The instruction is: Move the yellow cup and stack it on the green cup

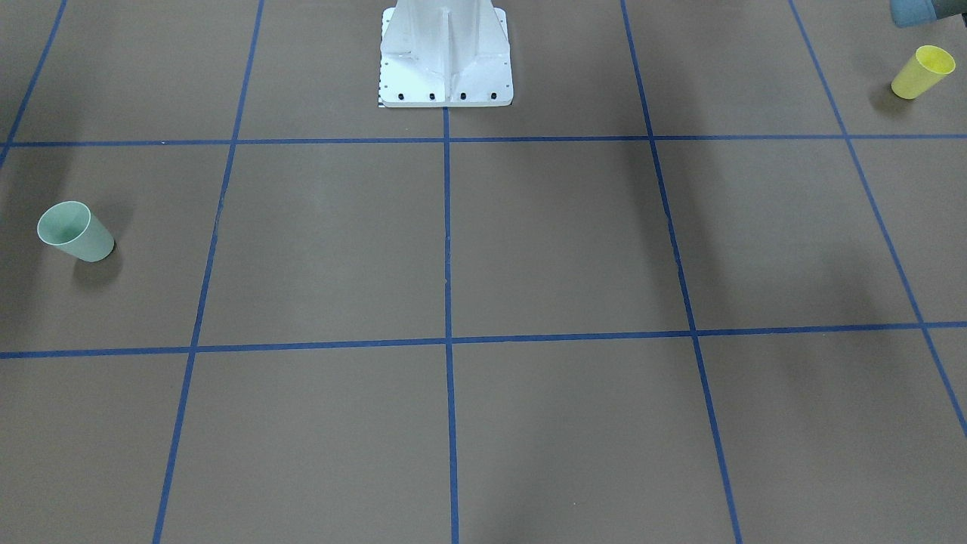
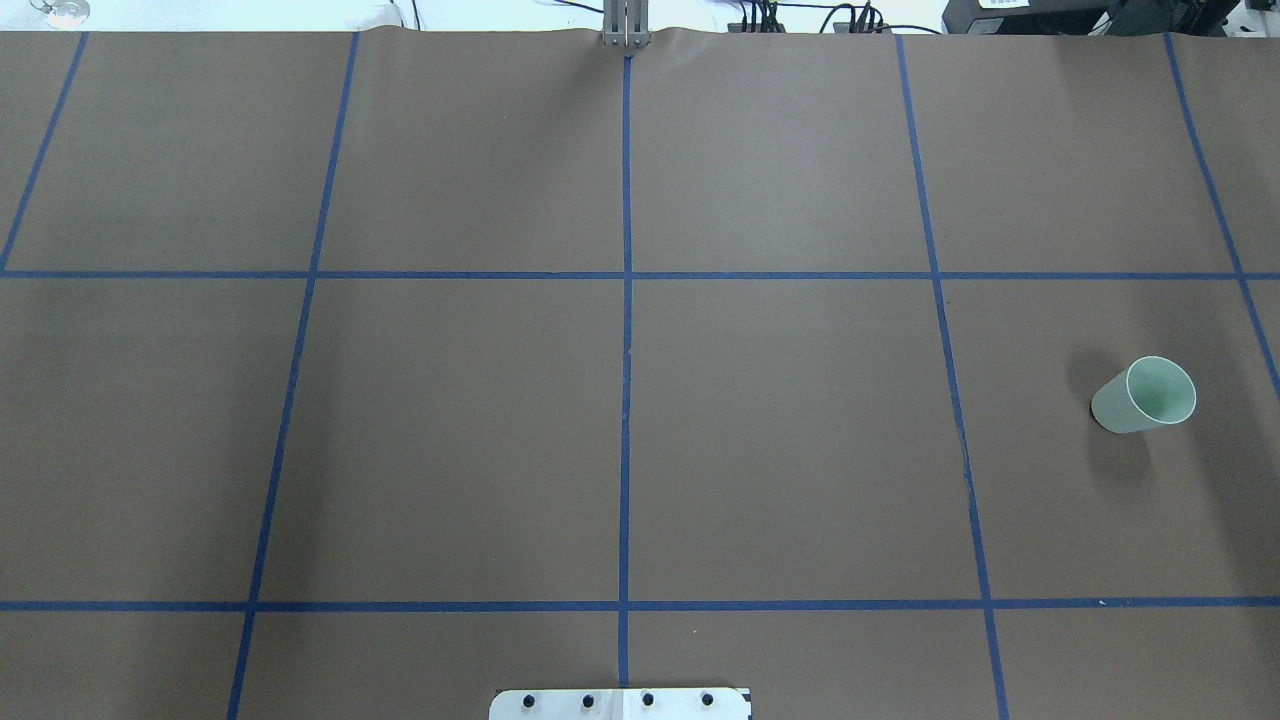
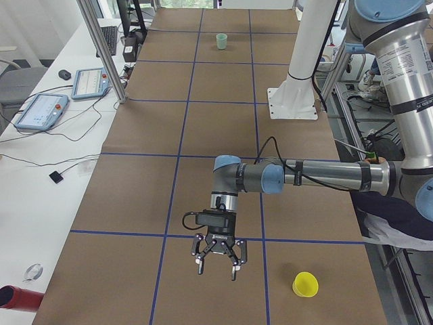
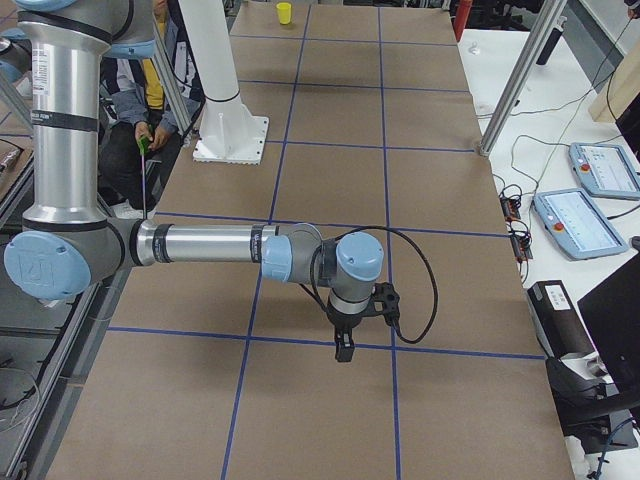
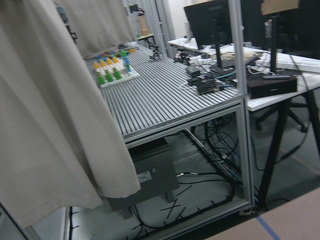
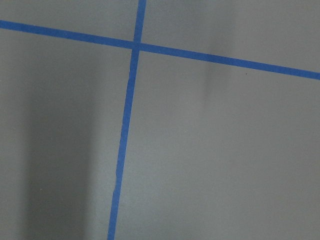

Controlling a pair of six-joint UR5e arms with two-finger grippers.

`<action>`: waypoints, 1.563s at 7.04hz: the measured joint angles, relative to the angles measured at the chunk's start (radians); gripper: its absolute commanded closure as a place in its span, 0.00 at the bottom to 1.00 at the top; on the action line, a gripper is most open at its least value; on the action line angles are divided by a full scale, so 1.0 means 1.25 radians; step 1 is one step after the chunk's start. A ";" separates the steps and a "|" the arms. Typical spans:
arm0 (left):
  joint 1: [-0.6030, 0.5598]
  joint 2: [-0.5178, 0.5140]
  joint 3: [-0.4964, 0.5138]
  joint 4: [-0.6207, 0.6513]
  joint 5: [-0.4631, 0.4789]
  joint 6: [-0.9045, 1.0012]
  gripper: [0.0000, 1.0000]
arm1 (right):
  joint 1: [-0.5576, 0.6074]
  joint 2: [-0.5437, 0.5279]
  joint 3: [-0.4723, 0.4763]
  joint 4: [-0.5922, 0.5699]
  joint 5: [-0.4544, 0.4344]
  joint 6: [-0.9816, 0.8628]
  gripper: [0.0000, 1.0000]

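Observation:
The yellow cup (image 1: 922, 72) stands upright near the table's end on my left side; it also shows in the exterior left view (image 3: 305, 284) and, far off, in the exterior right view (image 4: 284, 12). The green cup (image 1: 75, 232) stands upright near the opposite end, and shows in the overhead view (image 2: 1145, 395) and the exterior left view (image 3: 221, 41). My left gripper (image 3: 218, 256) points mostly sideways above the table, beside the yellow cup and apart from it. My right gripper (image 4: 343, 350) hangs over bare table. Both are open.
The white robot pedestal (image 1: 446, 60) stands at the middle of the robot's side. Blue tape lines (image 2: 626, 400) grid the brown table. A side bench with tablets (image 3: 42, 110) and aluminium posts (image 3: 101, 51) runs along the far edge. A person (image 4: 150, 90) sits behind the robot.

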 measured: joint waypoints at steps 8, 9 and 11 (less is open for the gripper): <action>0.234 -0.015 0.125 0.409 -0.397 -0.646 0.00 | -0.007 -0.004 0.003 0.002 0.000 0.000 0.00; 0.259 -0.020 0.138 0.413 -0.437 -0.693 0.00 | -0.008 -0.004 0.004 0.001 0.000 -0.002 0.00; 0.298 -0.043 0.159 0.413 -0.475 -0.751 0.00 | -0.009 -0.004 0.006 0.002 0.000 -0.008 0.00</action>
